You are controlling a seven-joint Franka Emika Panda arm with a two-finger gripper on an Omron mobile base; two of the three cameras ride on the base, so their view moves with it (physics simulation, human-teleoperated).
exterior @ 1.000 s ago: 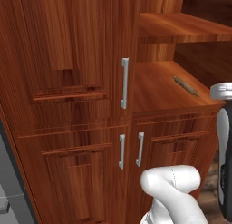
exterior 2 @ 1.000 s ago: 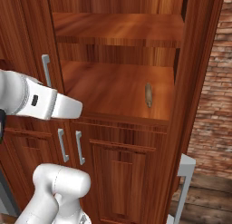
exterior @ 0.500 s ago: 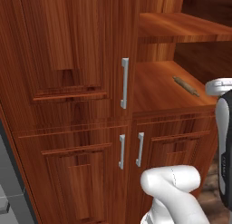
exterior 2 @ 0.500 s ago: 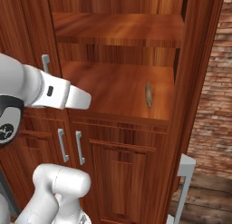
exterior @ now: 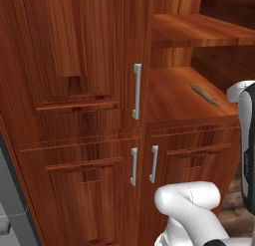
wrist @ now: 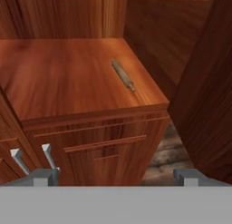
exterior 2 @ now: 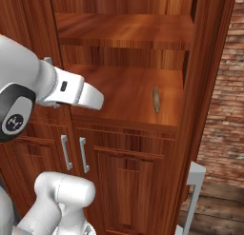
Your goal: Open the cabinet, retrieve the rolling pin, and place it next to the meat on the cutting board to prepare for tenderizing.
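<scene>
The cabinet point(exterior: 74, 51) has its left door shut, with a long silver handle point(exterior: 137, 90), while its right door point(exterior 2: 205, 86) is swung open. The rolling pin point(exterior: 204, 94) point(exterior 2: 155, 99) point(wrist: 123, 74) lies flat on the lower wooden shelf point(wrist: 63, 78), near the shelf's right front corner. My gripper point(wrist: 117, 177) is open and empty; it hovers in front of the shelf, above its edge and well short of the pin. My white arm point(exterior 2: 71, 91) point(exterior: 246, 140) reaches toward the opening. The meat and the cutting board are out of view.
An upper shelf point(exterior 2: 124, 29) sits close above the lower one. Below the shelf are shorter doors with short silver handles point(exterior: 133, 166) point(exterior 2: 84, 154) point(wrist: 50, 157). The open door blocks the right side. A brick wall point(exterior 2: 224, 86) and wooden floor point(exterior 2: 214, 210) lie beyond.
My arm has swung further toward the open compartment: its white link moved right and up in the right base view. The pin and doors stayed put.
</scene>
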